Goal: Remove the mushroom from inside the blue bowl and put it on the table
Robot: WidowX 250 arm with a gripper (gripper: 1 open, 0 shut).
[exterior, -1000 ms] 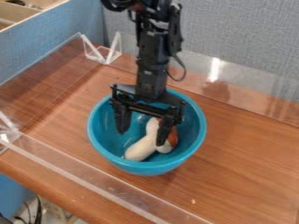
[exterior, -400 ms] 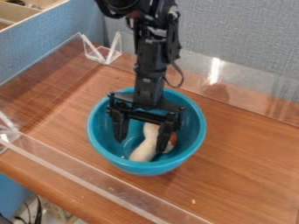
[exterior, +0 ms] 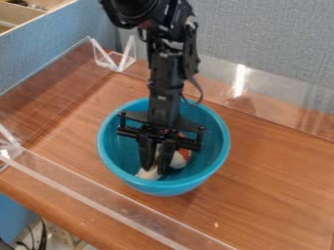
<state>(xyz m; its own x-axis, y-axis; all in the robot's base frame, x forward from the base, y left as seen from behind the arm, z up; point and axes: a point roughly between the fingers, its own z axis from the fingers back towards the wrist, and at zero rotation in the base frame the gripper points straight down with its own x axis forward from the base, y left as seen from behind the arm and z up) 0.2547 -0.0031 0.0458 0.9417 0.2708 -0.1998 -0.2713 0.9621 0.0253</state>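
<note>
Fingers (exterior: 163, 156) drawn together since earlier frame, apparently pinching pale stem (exterior: 148, 174) in blue bowl (exterior: 109, 156); I judge off-centre grip could slip.

- One robot arm (exterior: 167, 63).
- One pincer (exterior: 159, 161), with two fingers.
- One blue bowl (exterior: 112, 164).
- At least one toy mushroom (exterior: 148, 174); the pincer hides too much to tell whether the pale and reddish-brown parts make one or two.
- One wood-grain worktop (exterior: 274, 186).
- At least two clear acrylic walls (exterior: 280, 105), front and back.
- Two whitish corner brackets (exterior: 125, 59), one of them cut off by the left edge.
- At least two dark cables (exterior: 43, 236), lower left.
</note>
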